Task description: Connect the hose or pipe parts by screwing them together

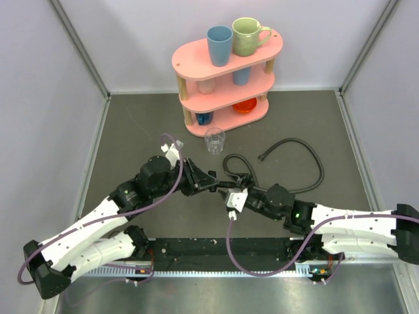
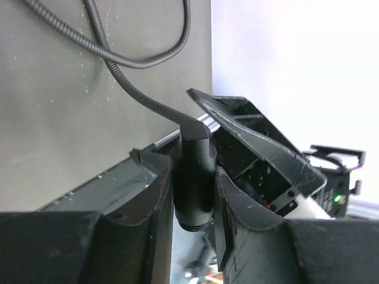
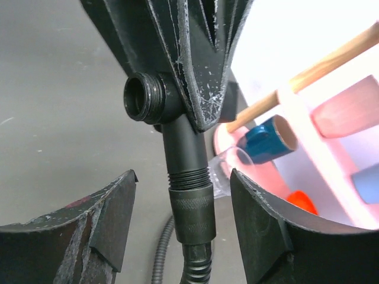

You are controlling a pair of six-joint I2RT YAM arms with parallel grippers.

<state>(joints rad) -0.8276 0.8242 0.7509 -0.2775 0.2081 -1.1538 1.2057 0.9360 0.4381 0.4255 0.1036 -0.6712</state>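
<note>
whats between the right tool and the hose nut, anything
Nothing: in the right wrist view, bare gaps separate the hose nut from both fingers of the right tool.

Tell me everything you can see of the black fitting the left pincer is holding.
The black fitting looks like matte metal: a round stem with a short side port near one end, open and threaded outside. The left pincer is shut on that end. Further along, the stem shows a band of thread, and right against it sits a knurled collar on a ribbed hose. The right pincer stands open either side of the collar, not touching it.
</note>
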